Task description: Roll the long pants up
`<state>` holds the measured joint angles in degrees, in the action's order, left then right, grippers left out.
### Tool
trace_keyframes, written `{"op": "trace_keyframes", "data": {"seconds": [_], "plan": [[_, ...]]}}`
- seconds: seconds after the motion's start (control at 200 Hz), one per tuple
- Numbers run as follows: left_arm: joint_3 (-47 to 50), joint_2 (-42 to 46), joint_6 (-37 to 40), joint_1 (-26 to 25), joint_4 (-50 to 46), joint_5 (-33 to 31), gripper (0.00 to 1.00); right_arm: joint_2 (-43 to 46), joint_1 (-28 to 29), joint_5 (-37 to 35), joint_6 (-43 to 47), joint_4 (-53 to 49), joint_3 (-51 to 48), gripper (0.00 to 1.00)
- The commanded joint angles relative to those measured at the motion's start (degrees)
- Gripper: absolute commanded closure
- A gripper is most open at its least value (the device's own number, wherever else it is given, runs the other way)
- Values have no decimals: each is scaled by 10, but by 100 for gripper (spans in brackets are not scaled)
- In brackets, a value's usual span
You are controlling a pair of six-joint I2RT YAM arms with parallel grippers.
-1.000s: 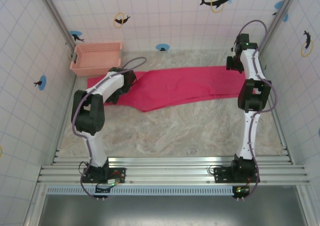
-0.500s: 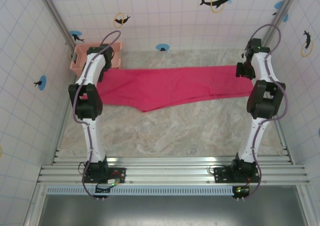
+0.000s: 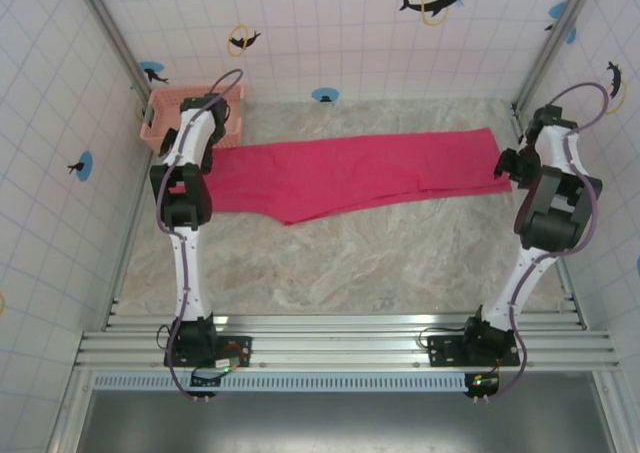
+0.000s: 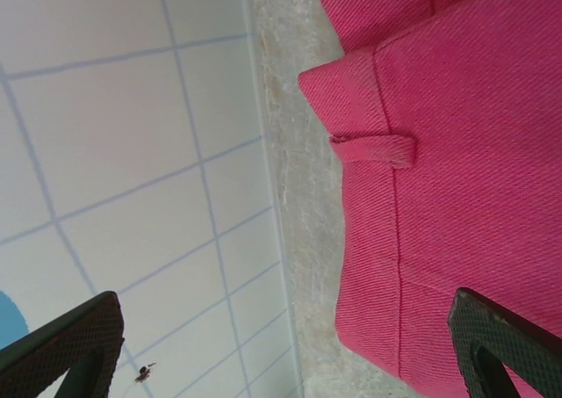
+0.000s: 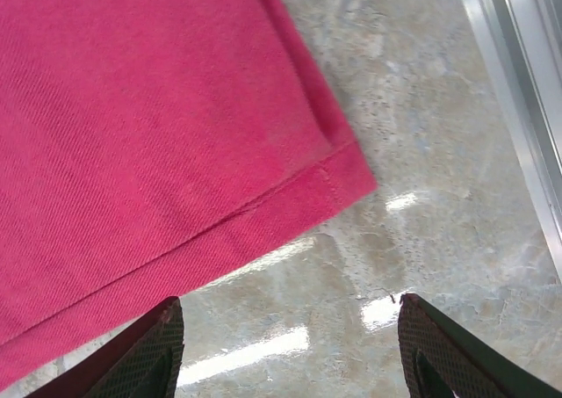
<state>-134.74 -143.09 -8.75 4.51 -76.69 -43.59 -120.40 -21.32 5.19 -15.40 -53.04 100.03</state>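
One marbled desk (image 3: 350,263) carries it all. We see long pants (image 3: 350,173) spread flat across its far half, waistband (image 4: 373,152) at left near basket (image 3: 158,118), leg hems (image 5: 290,196) at right. Left jaws gape wide over waistband corner, gripping nothing. Right jaws stand parted above hem corner, nothing between them.

The long pants (image 4: 465,152) look matt twill cloth, the table (image 5: 421,240) glossy.
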Motion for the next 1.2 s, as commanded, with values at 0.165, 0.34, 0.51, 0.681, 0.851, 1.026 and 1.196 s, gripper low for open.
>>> {"op": "trace_keyframes", "data": {"seconds": [0.165,0.34,0.51,0.681,0.851,1.026,1.196], "plan": [[17,72,-25,-86,-25,149,3,-60,1,30,-69,51,25,34],[6,46,-83,-146,-28,254,3,-76,-3,11,-83,66,27,34],[-45,6,-110,-184,-39,294,3,-84,-6,-14,-87,58,39,34],[-48,-17,-141,-192,-34,337,3,-108,-8,-20,-99,59,59,34],[-48,-29,-163,-195,-33,369,3,-168,-8,-12,-123,41,104,38],[-47,-34,-176,-202,-39,375,3,-191,-10,7,-133,41,122,59],[-47,-44,-186,-208,-39,391,3,-186,-10,36,-132,48,129,93]]}}
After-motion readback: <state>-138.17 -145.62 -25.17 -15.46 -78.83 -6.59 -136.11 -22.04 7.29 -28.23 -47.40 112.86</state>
